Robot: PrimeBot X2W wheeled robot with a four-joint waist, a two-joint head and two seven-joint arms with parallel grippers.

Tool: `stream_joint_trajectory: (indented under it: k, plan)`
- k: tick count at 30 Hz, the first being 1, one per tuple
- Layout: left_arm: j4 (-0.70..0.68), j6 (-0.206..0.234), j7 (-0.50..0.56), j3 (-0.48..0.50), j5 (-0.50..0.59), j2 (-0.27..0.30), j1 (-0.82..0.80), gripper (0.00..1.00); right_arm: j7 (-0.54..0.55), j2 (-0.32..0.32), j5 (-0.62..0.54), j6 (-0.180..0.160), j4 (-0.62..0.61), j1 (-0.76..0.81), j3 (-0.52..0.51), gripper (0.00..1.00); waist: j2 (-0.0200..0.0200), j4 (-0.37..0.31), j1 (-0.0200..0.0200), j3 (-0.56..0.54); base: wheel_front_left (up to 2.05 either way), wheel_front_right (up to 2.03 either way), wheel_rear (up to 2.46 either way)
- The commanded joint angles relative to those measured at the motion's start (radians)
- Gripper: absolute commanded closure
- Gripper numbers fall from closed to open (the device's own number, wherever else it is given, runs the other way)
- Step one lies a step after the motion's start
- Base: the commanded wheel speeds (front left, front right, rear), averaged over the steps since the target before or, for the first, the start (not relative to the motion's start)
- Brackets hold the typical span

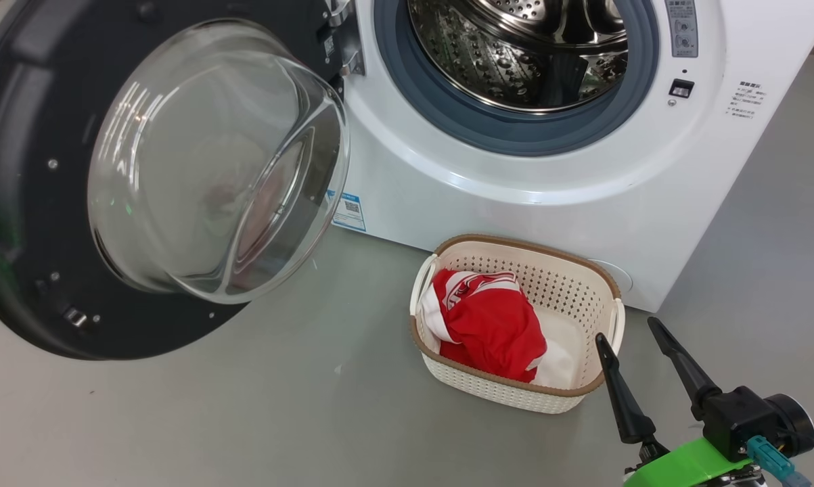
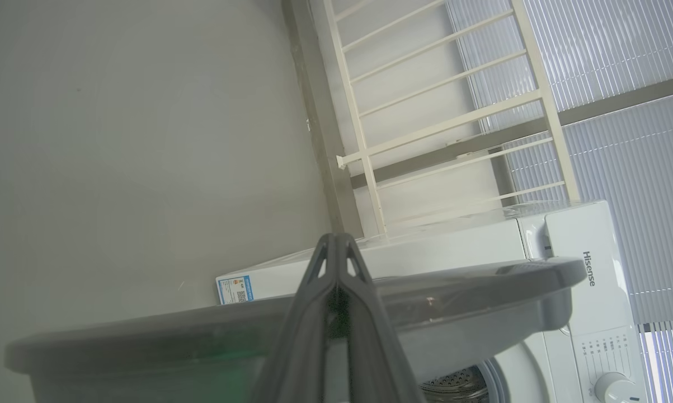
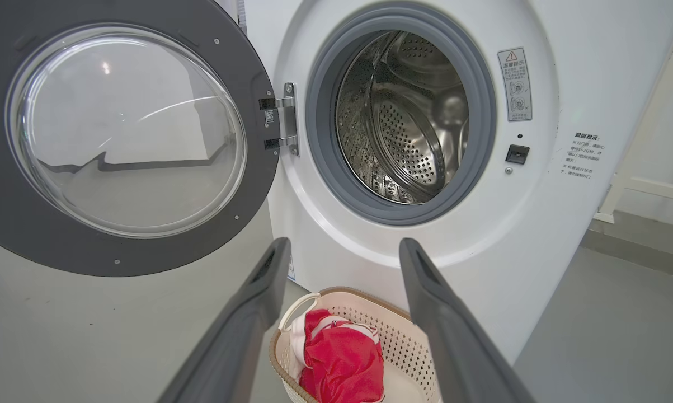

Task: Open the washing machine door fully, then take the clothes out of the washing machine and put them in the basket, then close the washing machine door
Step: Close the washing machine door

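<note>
Swinging washing machine door [image 1: 163, 169]: probably rigid, weighty, glossy; push its rim [image 1: 14, 223] opposite the hinge [image 3: 286, 120].
Left hand [image 2: 336, 242]: clenched, empty.
Right hand [image 1: 626, 331]: released, empty.

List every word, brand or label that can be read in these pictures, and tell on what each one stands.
"Hisense": front panel of the washing machine.
Blue label, low on its front: too small to read.
Grey warning sticker beside the drum opening: too small.
Small print on its front: too small.
</note>
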Motion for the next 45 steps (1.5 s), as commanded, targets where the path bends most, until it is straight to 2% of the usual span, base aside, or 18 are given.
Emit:
stream_joint_trajectory:
  k: [1, 17, 29, 36, 45]
  plan:
    - [-0.012, -0.015, 0.024, 0.003, -0.016, 0.041, -0.021, 1.0, -0.004, -0.01, -0.01, 0.005, -0.028, -0.03, 0.023, 0.0, 0.0, 0.002, 0.0, 0.0, 0.0, 0.0, 0.0]
    - [-0.008, -0.077, 0.151, 0.009, -0.073, -0.003, 0.008, 1.0, -0.016, -0.01, 0.003, 0.005, -0.025, -0.034, 0.026, 0.0, 0.0, 0.019, 0.0, 0.013, 0.0, 0.0, 0.0]
    - [-0.13, -0.108, 0.245, 0.018, -0.128, -0.078, 0.09, 1.0, -0.035, -0.01, 0.029, 0.005, 0.0, -0.033, 0.025, 0.0, 0.0, 0.039, 0.0, 0.003, 0.0, 0.0, 0.0]
    - [-0.269, -0.082, 0.301, 0.03, -0.163, -0.14, 0.166, 1.0, -0.043, -0.01, 0.044, 0.005, 0.016, -0.035, 0.03, 0.0, 0.0, 0.04, 0.0, -0.006, 0.0, 0.0, 0.0]
    - [-0.554, -0.003, 0.377, 0.023, -0.208, -0.228, 0.319, 1.0, -0.049, -0.01, 0.06, 0.005, 0.029, -0.032, 0.033, 0.0, 0.0, 0.02, 0.0, -0.02, 0.0, 0.0, 0.0]
